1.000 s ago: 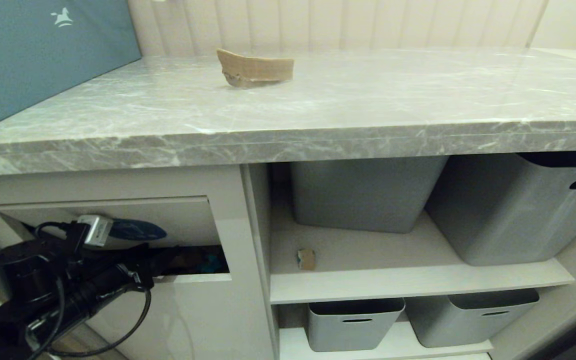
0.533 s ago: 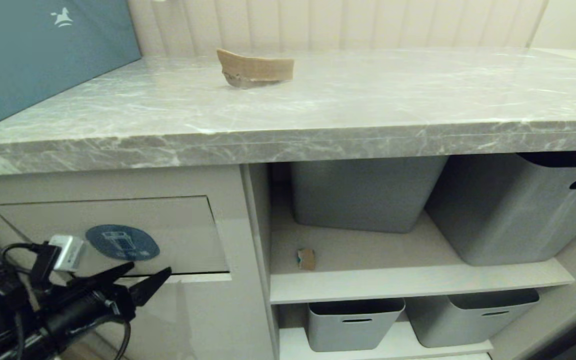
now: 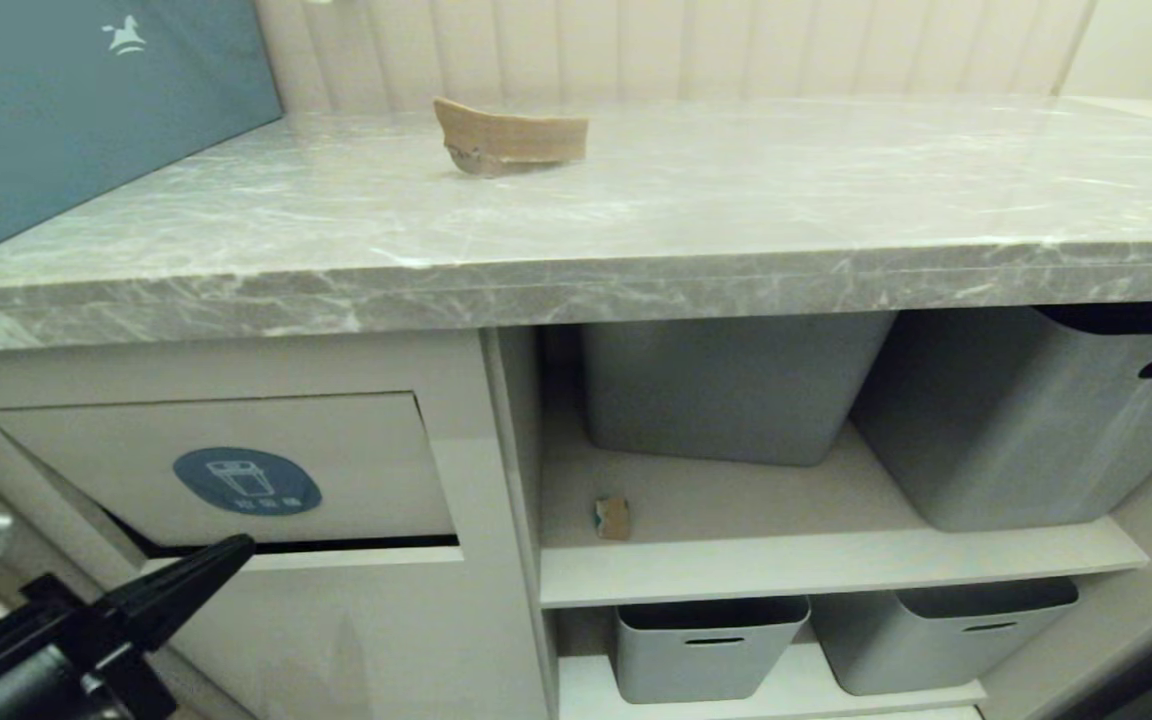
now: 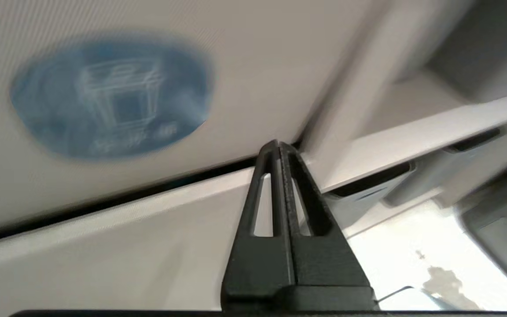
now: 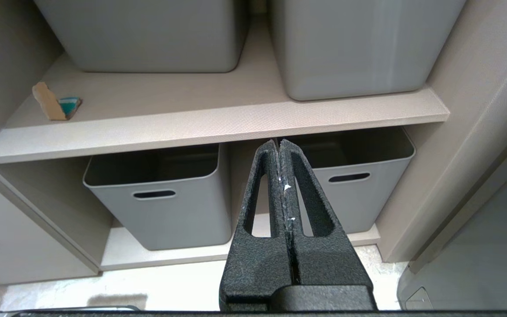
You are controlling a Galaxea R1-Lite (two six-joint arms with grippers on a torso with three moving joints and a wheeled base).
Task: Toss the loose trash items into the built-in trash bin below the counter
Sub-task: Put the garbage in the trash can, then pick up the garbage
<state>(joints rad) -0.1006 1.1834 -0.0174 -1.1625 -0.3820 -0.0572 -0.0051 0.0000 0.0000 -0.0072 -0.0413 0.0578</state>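
A curved brown cardboard scrap lies on the grey marble-look counter, toward the back. A small scrap with teal tape sits on the open shelf below. The built-in trash bin's beige flap carries a blue oval sticker and shows a thin dark gap along its lower edge. My left gripper is shut and empty, its tip just below that gap. My right gripper is shut and empty, parked low facing the shelves, outside the head view.
Two large grey tubs stand on the upper shelf and two smaller ones on the lower. A big teal box leans at the counter's left end.
My left gripper has come out of the bin opening and drawn back up and to the left. The flap has swung back almost shut. The jaws, open half a second ago, have shut.
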